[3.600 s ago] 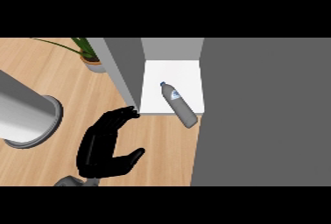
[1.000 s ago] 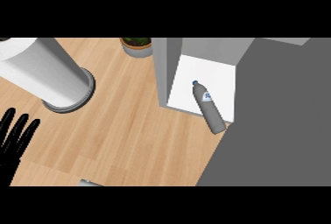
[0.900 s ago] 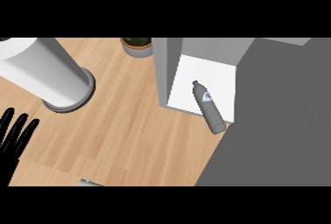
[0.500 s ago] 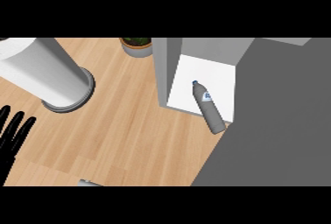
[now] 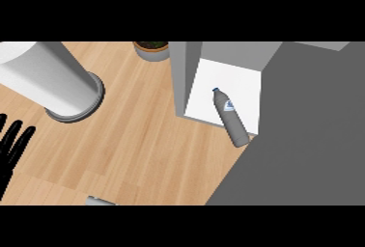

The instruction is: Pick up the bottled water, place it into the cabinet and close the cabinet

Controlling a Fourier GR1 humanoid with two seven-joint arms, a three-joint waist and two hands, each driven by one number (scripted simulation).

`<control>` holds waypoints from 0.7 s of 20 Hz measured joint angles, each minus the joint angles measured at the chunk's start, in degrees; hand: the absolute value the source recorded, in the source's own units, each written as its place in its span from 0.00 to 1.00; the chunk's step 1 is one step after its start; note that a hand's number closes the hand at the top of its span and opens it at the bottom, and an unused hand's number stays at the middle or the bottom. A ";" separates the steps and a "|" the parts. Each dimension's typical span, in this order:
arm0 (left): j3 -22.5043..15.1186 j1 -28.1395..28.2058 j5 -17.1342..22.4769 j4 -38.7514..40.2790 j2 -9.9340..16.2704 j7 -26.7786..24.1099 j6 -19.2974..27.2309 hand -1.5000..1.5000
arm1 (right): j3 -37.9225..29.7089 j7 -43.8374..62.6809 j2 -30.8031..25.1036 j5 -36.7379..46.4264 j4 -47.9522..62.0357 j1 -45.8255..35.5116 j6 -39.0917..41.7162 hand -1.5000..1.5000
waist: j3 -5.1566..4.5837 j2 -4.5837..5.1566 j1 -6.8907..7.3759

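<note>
1. Head view, surface (image 5: 143,144): light wood planks, filling the left and middle of the view.
2. Head view, cylinder (image 5: 46,75): large, white to grey, upright on a round grey base, at the upper left of the surface. It stands well apart from the cabinet.
3. Head view, potted plant (image 5: 152,49): grey pot with dark soil, at the top edge, just left of the cabinet wall.
4. Head view, small grey object (image 5: 100,201): at the lower edge of the surface, mostly cut off; what it is cannot be told.
5. Head view, cabinet (image 5: 184,72): grey side wall standing upright on the surface, with a white inner floor to its right. The opening faces the viewer.
6. Head view, cabinet door (image 5: 306,135): broad dark grey panel covering the right side of the view, its edge running diagonally down past the bottle's base.
7. Head view, bottled water (image 5: 231,116): grey bottle with a blue cap and a small label, lying on its side on the white cabinet floor. The cap points up and to the left, and the base reaches the floor's front edge, beside the door panel. Nothing touches it.
8. Head view, left hand (image 5: 10,149): black, at the left edge, fingers straight and spread, pointing up, holding nothing, well apart from the bottle.
9. Right hand: does not show in this view.
</note>
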 measured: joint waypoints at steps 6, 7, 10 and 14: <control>0.44 -0.80 0.34 0.07 0.53 0.20 -0.92 0.00 | -0.28 -0.17 0.85 -2.60 1.06 0.01 0.67 1.00 | 0.24 1.41 1.73; 0.53 -1.00 0.37 0.07 0.58 0.19 -1.06 0.00 | -0.32 -0.15 1.05 -3.08 1.25 0.06 0.72 1.00 | 0.29 1.62 1.88; 0.72 -1.16 0.53 0.15 0.69 0.18 -1.45 0.00 | -0.59 0.28 1.81 -4.31 1.69 0.26 0.58 1.00 | 0.42 1.89 2.12; 1.12 -1.41 0.89 0.71 0.92 0.27 -1.95 0.00 | -1.49 1.94 3.61 -5.06 2.35 -1.60 -0.45 1.00 | 0.47 1.90 1.99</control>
